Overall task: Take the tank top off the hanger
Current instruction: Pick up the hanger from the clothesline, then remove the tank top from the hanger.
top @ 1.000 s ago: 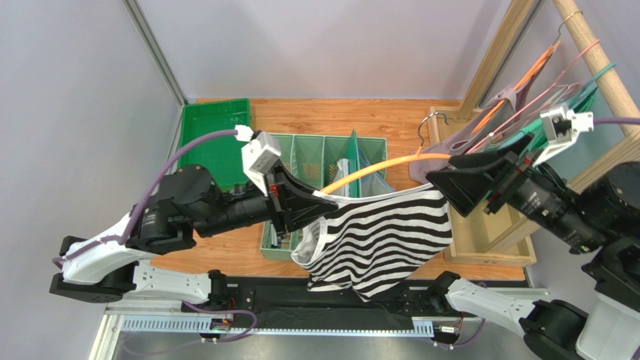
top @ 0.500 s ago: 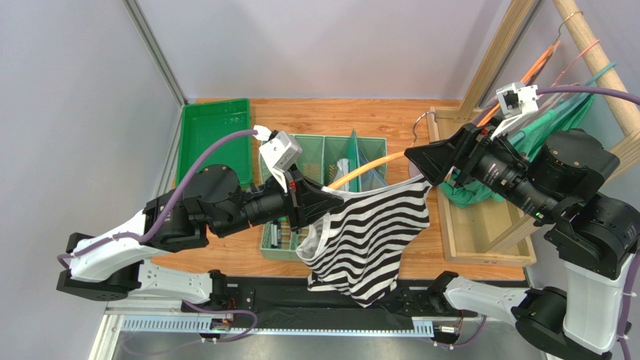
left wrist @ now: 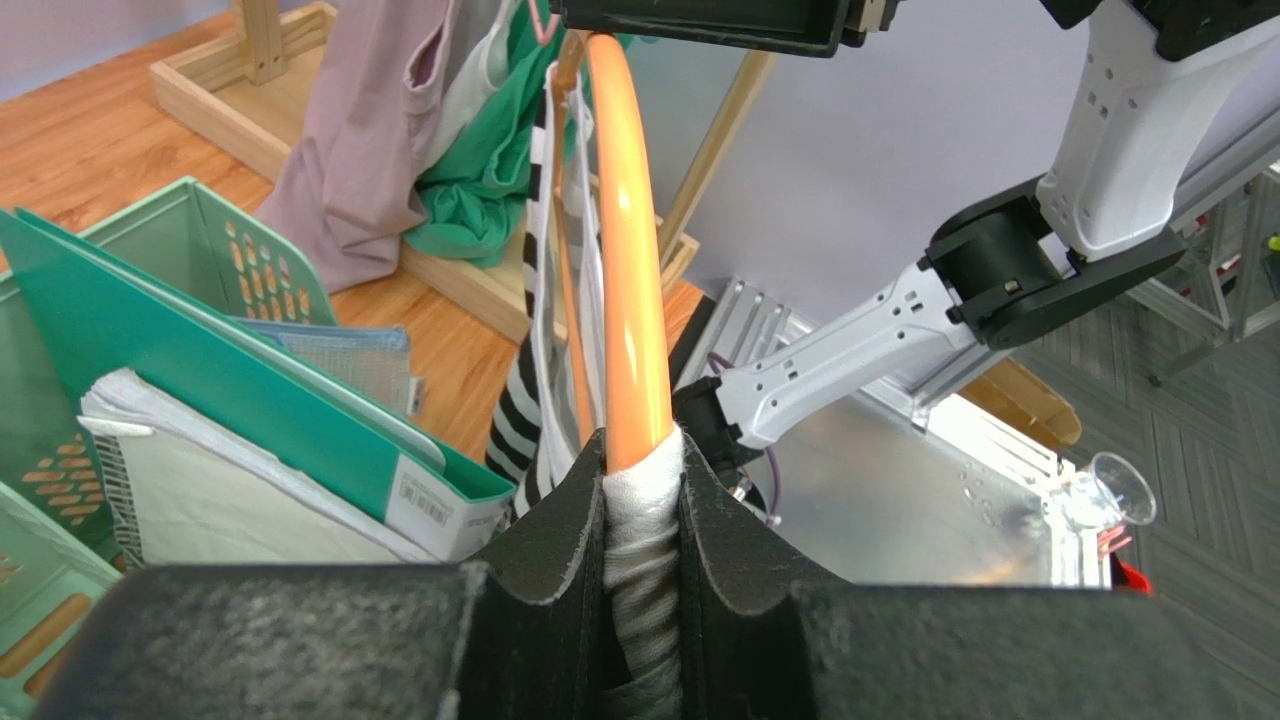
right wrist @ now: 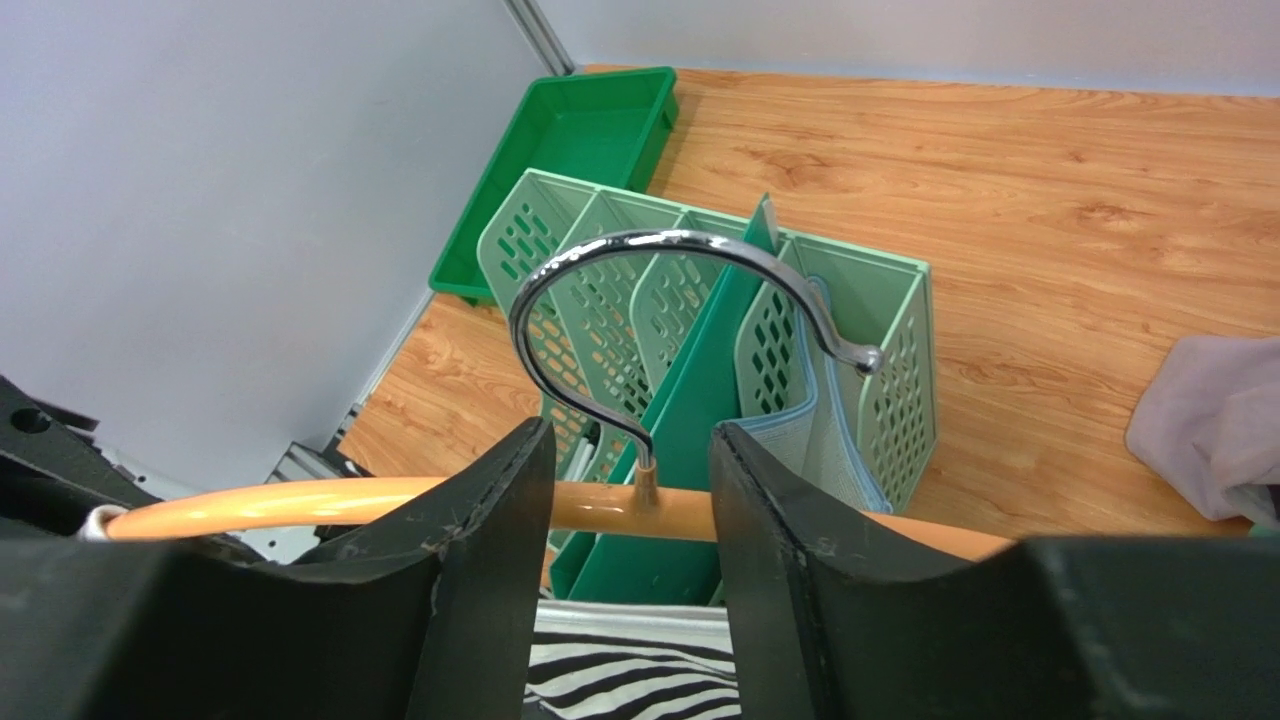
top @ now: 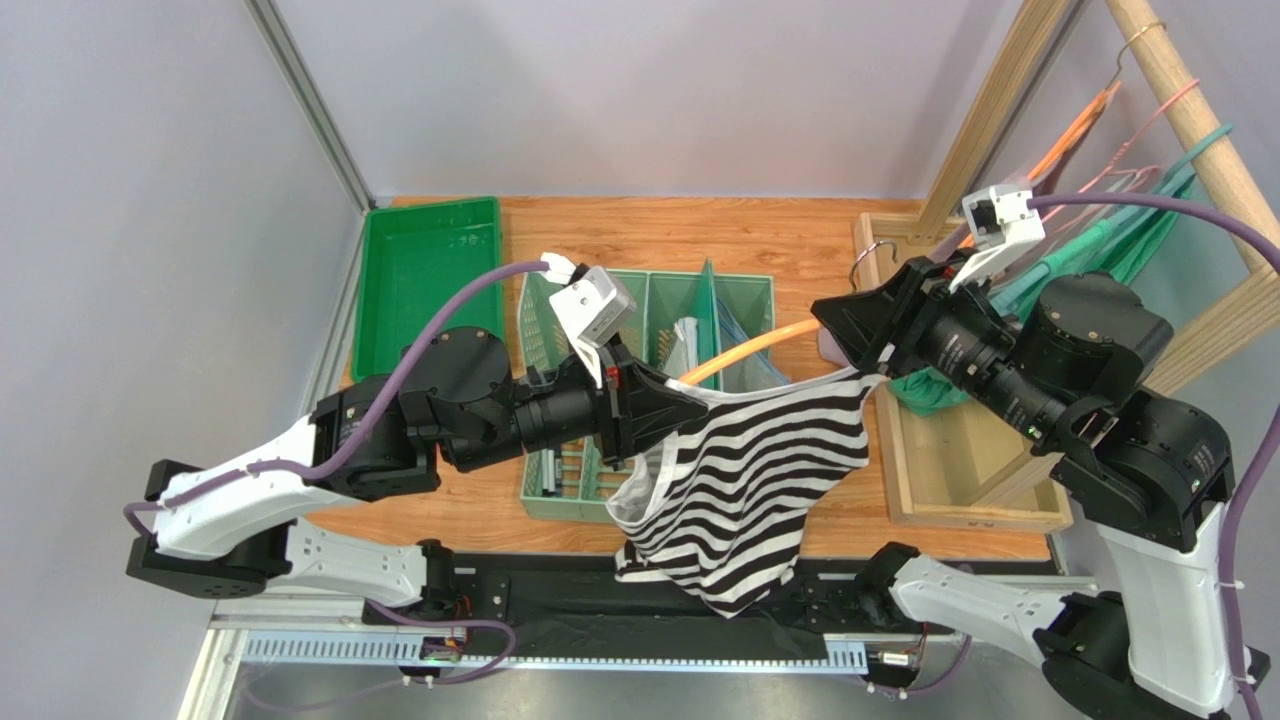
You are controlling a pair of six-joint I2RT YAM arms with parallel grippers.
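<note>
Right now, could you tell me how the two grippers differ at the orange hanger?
The left gripper is clamped on one end of the orange hanger, the tank top pinched in too; the right gripper straddles its middle at the hook, jaws apart with gaps either side. Both are at the same hanger.

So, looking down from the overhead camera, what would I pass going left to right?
In order: green tray → left end effector → right end effector → wooden rail. The striped tank top stretches under both end effectors, so it has no clear place.
</note>
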